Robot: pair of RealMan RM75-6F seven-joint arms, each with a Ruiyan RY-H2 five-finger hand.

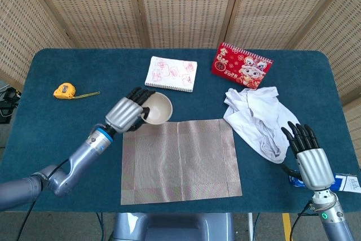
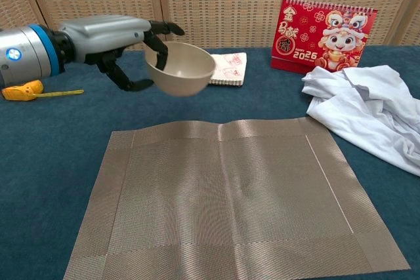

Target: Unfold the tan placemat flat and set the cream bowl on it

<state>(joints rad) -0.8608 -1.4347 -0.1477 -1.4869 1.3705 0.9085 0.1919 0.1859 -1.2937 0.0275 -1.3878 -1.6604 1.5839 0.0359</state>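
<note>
The tan placemat [image 1: 179,160] [image 2: 230,201] lies unfolded and flat in the middle of the table. My left hand [image 1: 127,114] [image 2: 125,47] holds the cream bowl [image 1: 157,108] [image 2: 180,69] by its rim, fingers inside and thumb under it. The bowl hangs in the air above the placemat's far left corner. My right hand [image 1: 307,153] shows only in the head view, near the table's front right, fingers spread and holding nothing.
A yellow tape measure [image 1: 65,90] [image 2: 23,89] lies at the left. A notepad [image 1: 171,73] [image 2: 223,67] and a red calendar [image 1: 241,66] [image 2: 327,27] stand at the back. A white cloth [image 1: 258,118] [image 2: 371,113] lies crumpled right of the placemat.
</note>
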